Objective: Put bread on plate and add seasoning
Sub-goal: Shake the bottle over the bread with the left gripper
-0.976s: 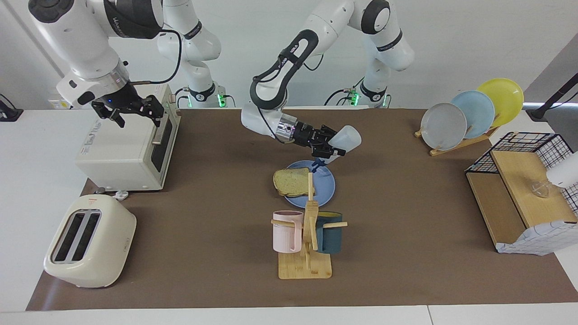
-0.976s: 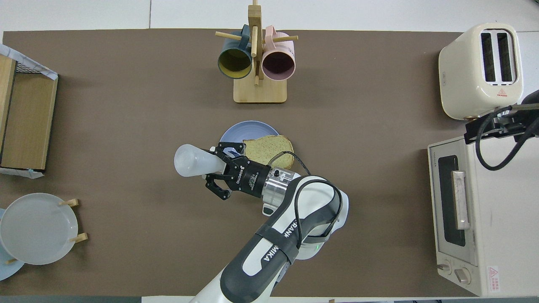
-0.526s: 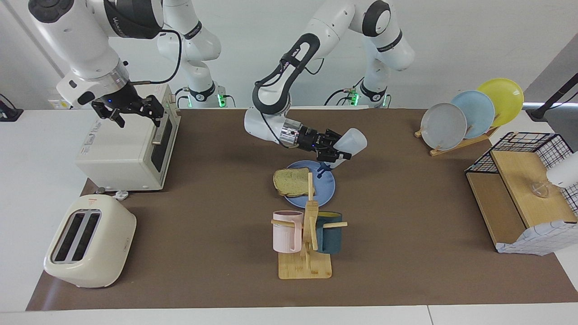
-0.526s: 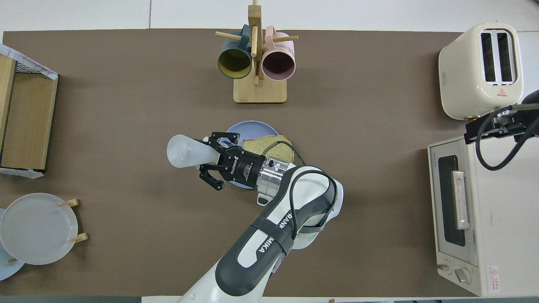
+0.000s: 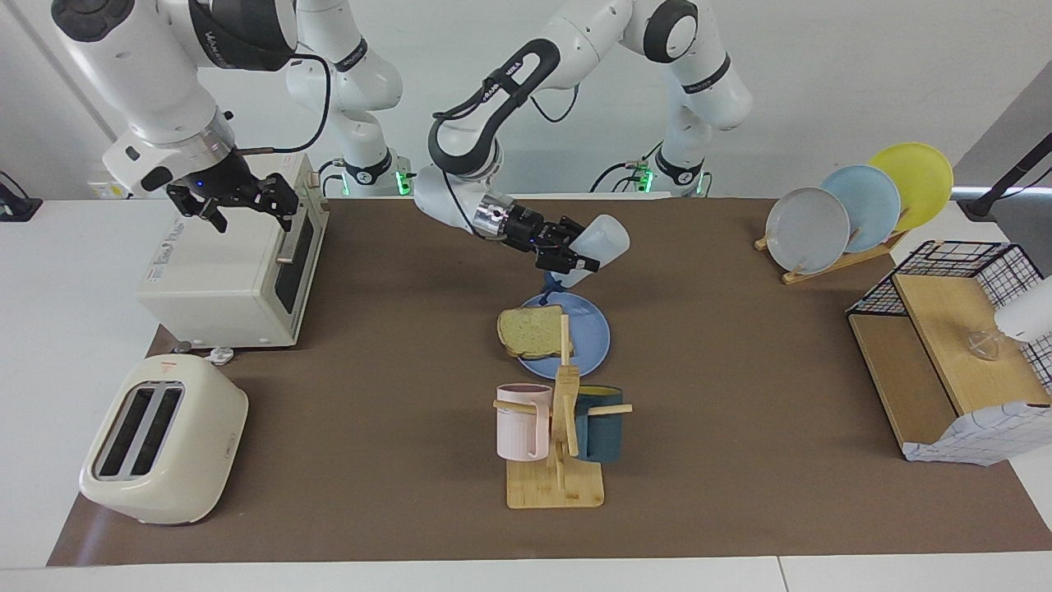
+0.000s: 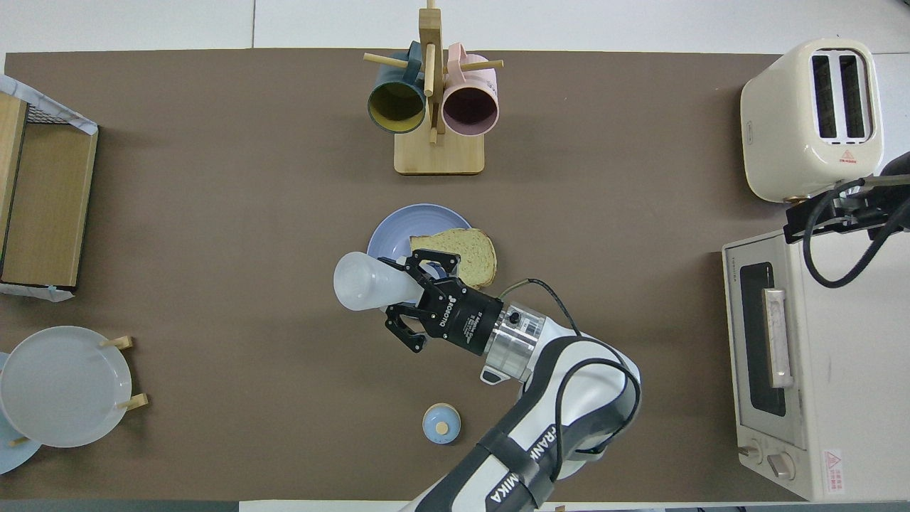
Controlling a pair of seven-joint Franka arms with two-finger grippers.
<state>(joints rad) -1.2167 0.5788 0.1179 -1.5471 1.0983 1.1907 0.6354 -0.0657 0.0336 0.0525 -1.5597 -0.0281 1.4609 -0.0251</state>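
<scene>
Clock convention: seen from above, 12 = away from the robots, 3 = toward the right arm's end.

- Worktop point(image 6: 213, 213): brown mat, task gear mid-table. The mug rack point(image 6: 434, 107) is at 12 from the plate and out of the way.
- Right claw point(image 5: 238, 201): waiting over the toaster oven point(image 5: 222, 271), fingers spread, holding nothing. Not involved.
- Left claw point(image 6: 414, 283): up in the air over the plate's robot-side rim, clamped on the neck end of the seasoning point(image 6: 366, 281).
- Plate point(image 6: 394, 226): flat on the mat, centre of the worktop.
- Bread point(image 6: 455, 254): already on the plate, on its 3-4 side, crust overhanging the rim a little.
- Seasoning: tilted, long axis roughly 9-to-3. The base is high and points to 9, the dark cap point(image 5: 555, 284) low at the claw end.

Key relation: the bread sits at about 2 from the left claw. In the facing view the cap hangs over the plate's robot-side rim, not over the slice. My read is that bread placement is done and seasoning is in progress. Next, the cap needs to shift toward 2 so it is over the crumb before any shake. Otherwise the seasoning lands on bare plate or mat.
</scene>
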